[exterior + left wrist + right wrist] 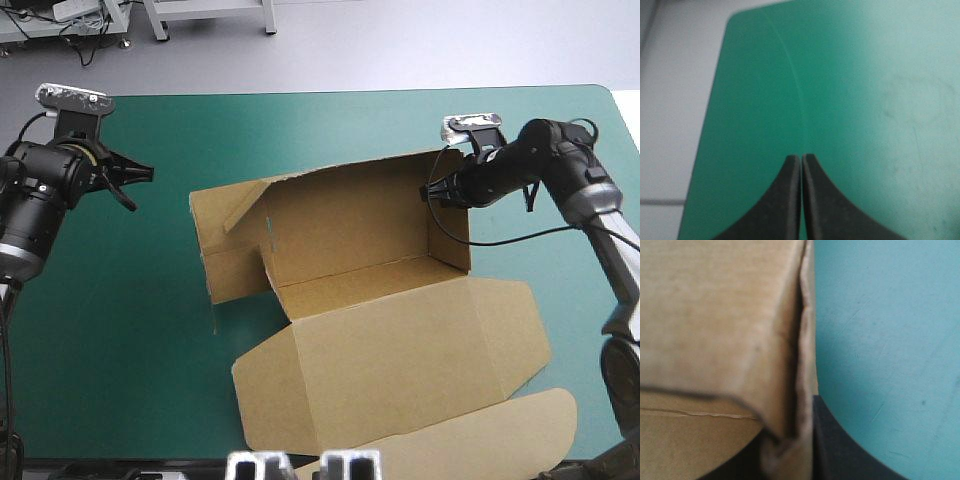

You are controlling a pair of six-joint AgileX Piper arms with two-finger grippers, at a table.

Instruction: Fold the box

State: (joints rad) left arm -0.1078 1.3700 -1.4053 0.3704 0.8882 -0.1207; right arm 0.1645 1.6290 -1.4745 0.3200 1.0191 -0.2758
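Right hand pinches the only brown cardboard box by its end wall, one black finger half hidden; left hand, closed and empty, hangs over the teal-green tabletop.

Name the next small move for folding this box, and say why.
Probably bring the left gripper across to the left end of the box. The right gripper is shut on the right end wall, which stands upright, while the left end flaps lean loose and untucked. The left gripper is shut over the bare teal-green cover, clear of the box.
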